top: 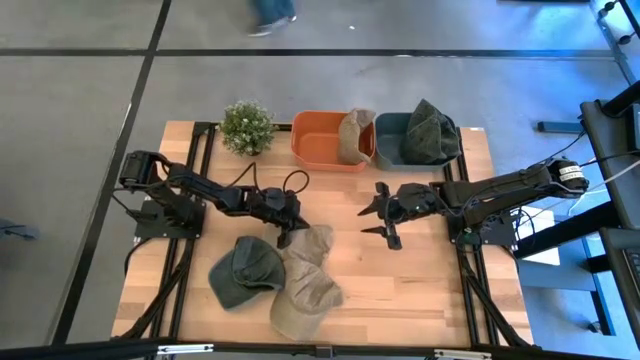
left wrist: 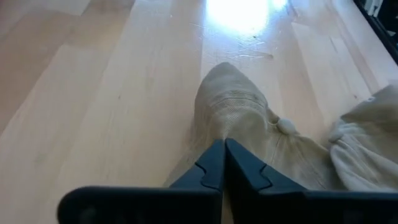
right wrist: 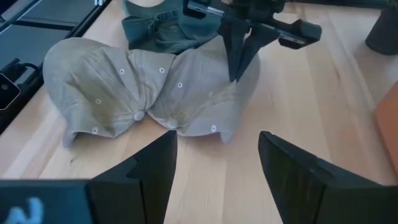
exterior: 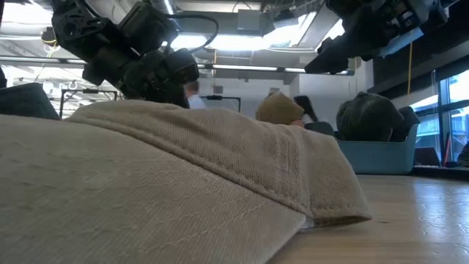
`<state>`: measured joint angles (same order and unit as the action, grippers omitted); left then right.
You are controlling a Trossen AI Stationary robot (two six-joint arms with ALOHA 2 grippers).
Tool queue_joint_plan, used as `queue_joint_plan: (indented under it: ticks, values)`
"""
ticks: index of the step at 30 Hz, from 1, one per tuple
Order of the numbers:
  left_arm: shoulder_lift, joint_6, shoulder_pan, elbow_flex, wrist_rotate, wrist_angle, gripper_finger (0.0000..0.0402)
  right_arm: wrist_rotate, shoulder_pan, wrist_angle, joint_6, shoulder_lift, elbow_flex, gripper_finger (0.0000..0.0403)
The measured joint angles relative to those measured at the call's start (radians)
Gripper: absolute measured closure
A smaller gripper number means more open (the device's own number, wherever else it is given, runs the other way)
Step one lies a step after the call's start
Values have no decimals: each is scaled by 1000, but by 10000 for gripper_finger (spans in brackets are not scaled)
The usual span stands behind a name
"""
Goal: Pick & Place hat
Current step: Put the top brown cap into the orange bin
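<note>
We see two tan hats lying crown to crown near the front edge of the table (top: 400,290), a green hat (top: 243,271) touching them on the left; the upper tan hat (top: 312,245) is not yet in hand; the left gripper (top: 289,234) sits at its edge with fingers pinched together just over the cloth, holding nothing, as the left wrist view shows (left wrist: 233,118); the right gripper (top: 385,222) hovers spread wide and empty near the table's middle; we judge the hat light, soft and floppy, so it will sag and drape when lifted; a pinch on the crown fabric or the stiffer brim should hold; the orange bin (top: 325,145) and blue bin (top: 395,150) at the back edge already hold hats.
</note>
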<state>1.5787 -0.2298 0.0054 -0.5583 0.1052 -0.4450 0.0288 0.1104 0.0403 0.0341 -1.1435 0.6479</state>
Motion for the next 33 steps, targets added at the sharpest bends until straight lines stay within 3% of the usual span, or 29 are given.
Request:
queue_joint_plan:
  ticks: [7, 13, 20, 24, 30, 33]
  values:
    - [0, 12, -5, 0, 72, 3, 350, 0, 0, 1, 1, 0, 0, 177]
    - [10, 6, -5, 0, 40, 12, 304, 0, 0, 1, 1, 0, 0, 177]
    - [47, -14, -4, 0, 36, 15, 284, -5, -1, 2, 1, 0, 0, 177]
    - [48, -12, -4, 0, 36, 0, 305, -51, -2, 2, -4, 0, 0, 177]
    - [48, 29, -4, 0, 37, -30, 390, -61, -2, 1, 1, -6, 1, 177]
    - [48, 42, -4, 0, 31, -47, 396, -62, -2, -1, 21, -32, 1, 177]
